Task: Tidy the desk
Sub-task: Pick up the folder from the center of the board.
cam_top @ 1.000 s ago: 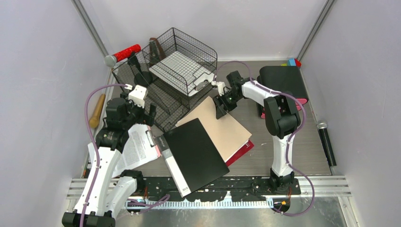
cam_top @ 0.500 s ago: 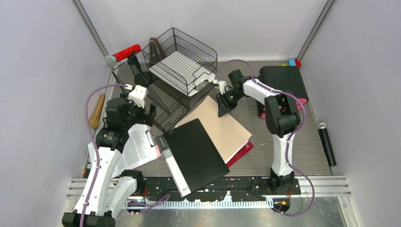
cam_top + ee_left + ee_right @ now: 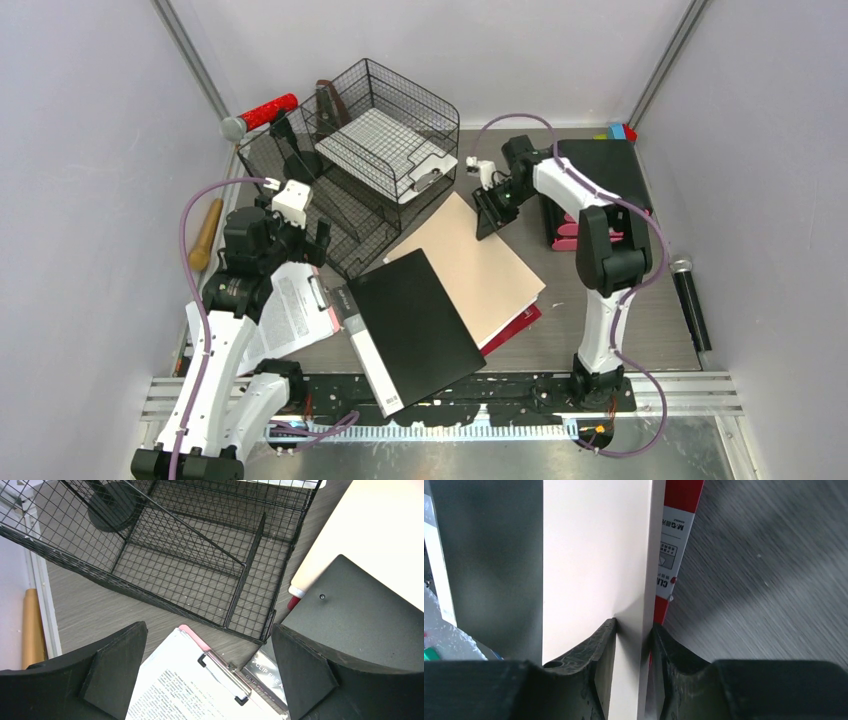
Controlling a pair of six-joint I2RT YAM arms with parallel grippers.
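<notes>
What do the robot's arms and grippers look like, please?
The left arm and right arm have white links and black joints. A mauve cable loops along each. The left gripper and right gripper have matte black, tapering fingers.

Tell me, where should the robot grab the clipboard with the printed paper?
Probably by its metal clip, coming straight down. The clipboard lies flat on the desk, so its edges give little to pinch; the clip looks raised. The left gripper hangs open above it.
</notes>
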